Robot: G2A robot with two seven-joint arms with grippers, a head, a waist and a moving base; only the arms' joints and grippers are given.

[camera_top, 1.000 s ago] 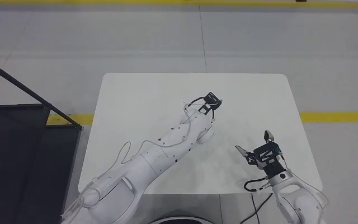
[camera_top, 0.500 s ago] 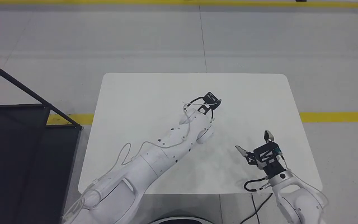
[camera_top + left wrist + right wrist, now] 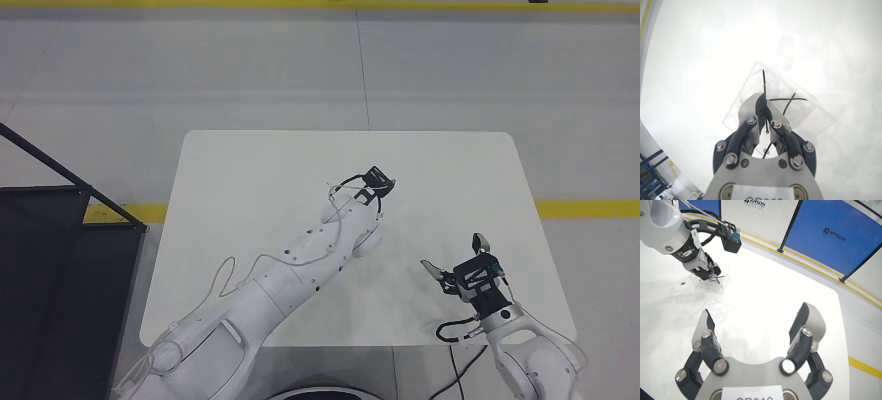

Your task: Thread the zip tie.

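From the top view I am struggling to find the clear box against the white desk (image 3: 250, 200); the left arm's wrist mount is covering the spot where it is sitting; in the left wrist view the near part of the clear box (image 3: 730, 117) is being cut off behind the pincer. Through the right wrist view I am seeing a small brown speck (image 3: 683, 283) on the desk near the box, too small to identify.

The desk is lying white and bare around the box; a pale floor with a yellow line (image 3: 590, 208) is running past it; blue panels (image 3: 829, 228) on dark posts are standing beyond the far edge; a dark screen (image 3: 40, 260) is sitting off to one side of the desk.

The left pincer (image 3: 763, 98) is clenching a black zip tie (image 3: 764, 83) between its pads; the pointed tail is sticking out past the fingertips, and the head is showing in the gap behind the pads. It is hanging at the clear box, roughly mid-desk, and I cannot tell whether it is touching the box. Two loose ties (image 3: 791, 102) are lying crossed inside the box, just beside the held one.

The right pincer (image 3: 755, 308) is hovering over the near right part of the desk, well apart from the box, spread wide and grasping nothing.
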